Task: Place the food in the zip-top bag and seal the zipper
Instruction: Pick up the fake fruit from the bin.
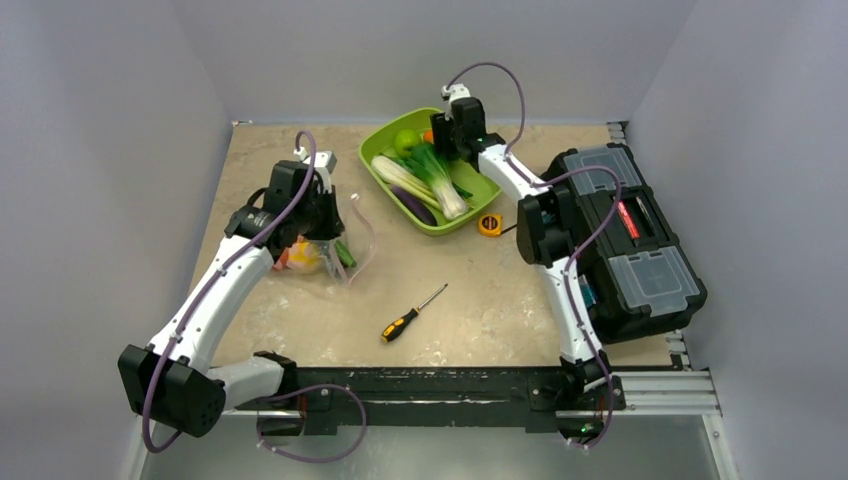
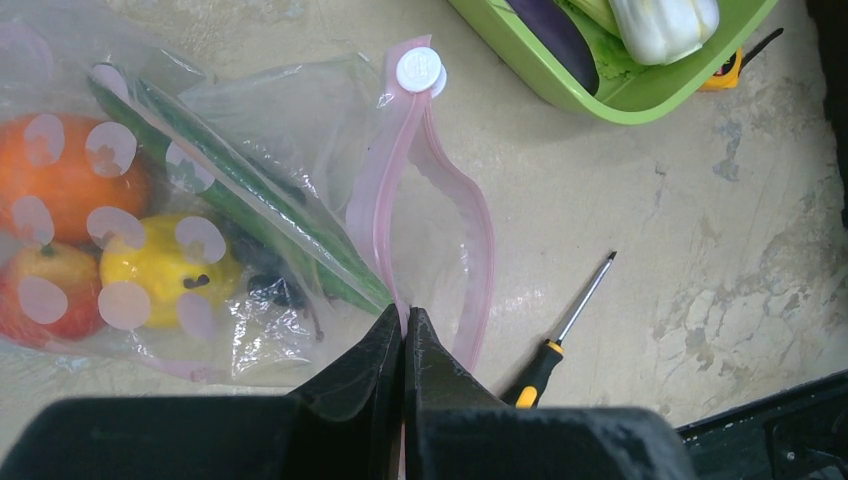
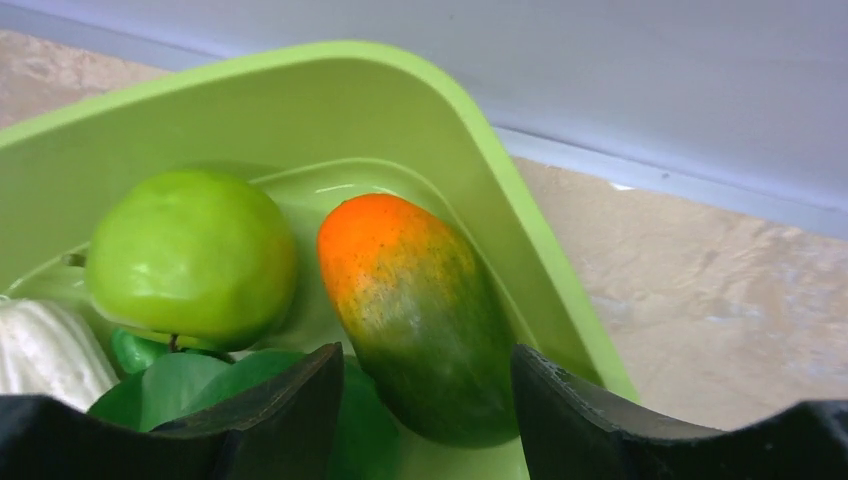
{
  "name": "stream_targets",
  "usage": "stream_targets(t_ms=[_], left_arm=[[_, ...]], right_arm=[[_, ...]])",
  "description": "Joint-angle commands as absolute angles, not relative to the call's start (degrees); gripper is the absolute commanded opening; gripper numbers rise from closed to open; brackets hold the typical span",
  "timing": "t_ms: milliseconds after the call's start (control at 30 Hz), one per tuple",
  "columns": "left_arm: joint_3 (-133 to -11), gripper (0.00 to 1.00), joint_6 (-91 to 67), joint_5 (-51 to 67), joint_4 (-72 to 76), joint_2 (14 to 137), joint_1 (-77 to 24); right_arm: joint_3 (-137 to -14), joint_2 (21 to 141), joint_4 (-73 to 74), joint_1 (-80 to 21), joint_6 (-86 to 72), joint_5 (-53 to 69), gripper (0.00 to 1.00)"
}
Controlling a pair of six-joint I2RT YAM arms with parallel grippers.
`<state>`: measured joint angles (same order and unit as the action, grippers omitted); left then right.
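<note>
L tool (image 2: 403, 330) is clenching the near end of the pink zipper (image 2: 470, 230), holding up the mouth of the crinkly clear zip-top bag (image 2: 280, 130), w/ glossy food (image 2: 70, 180) inside, on the table (image 2: 650, 250). Farther back, R tool (image 3: 428, 358) is hanging spread open in the lime tray (image 3: 300, 90). A smooth orange-green fruit (image 3: 410, 290) is lying btwn its fingers, long axis pointing away from it. L arm is nearer.

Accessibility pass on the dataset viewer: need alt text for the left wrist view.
The left gripper, shut, pinches the pink zipper of a clear zip-top bag on a beige table; the mouth gapes. Inside lie an orange fruit, a yellow fruit, a red fruit and a long cucumber. A screwdriver and a green tray's corner sit to the right.
</note>
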<state>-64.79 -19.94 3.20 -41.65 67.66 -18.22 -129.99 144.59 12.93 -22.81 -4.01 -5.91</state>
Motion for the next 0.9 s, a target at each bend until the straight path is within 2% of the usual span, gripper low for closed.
stream_targets(t_ms=[0,200,267,433,600,700,867], left_arm=[[-65.83,0.0,-19.07,2.45,-40.78,67.68,-18.63],[-65.92,0.0,-19.14,2.6,-40.78,68.04,-18.63],[-65.92,0.0,-19.16,2.85,-40.77,68.07,-18.63],[-65.92,0.0,-19.23,3.15,-40.78,68.04,-18.59],[-65.92,0.0,-19.18,2.97,-40.79,68.0,-18.59],[-65.87,0.0,-19.09,2.58,-40.93,67.8,-18.56],[-65.85,0.0,-19.13,2.41,-40.96,67.47,-18.63]], right_arm=[[-134.59,147.83,9.79,-22.9,-3.57,-3.74,0.6],[-136.04,150.92,11.46,-22.76,-4.54,-3.34,0.6],[-134.72,151.04,11.9,-22.76,-4.05,-3.83,0.58],[-130.61,148.53,10.52,-22.72,-2.99,-4.42,0.38],[-131.89,145.85,10.72,-22.76,-2.31,-4.37,0.26],[-131.75,143.2,10.8,-22.76,-2.32,-4.39,0.16],[-128.47,136.63,10.26,-22.81,-2.9,-6.06,0.08]])
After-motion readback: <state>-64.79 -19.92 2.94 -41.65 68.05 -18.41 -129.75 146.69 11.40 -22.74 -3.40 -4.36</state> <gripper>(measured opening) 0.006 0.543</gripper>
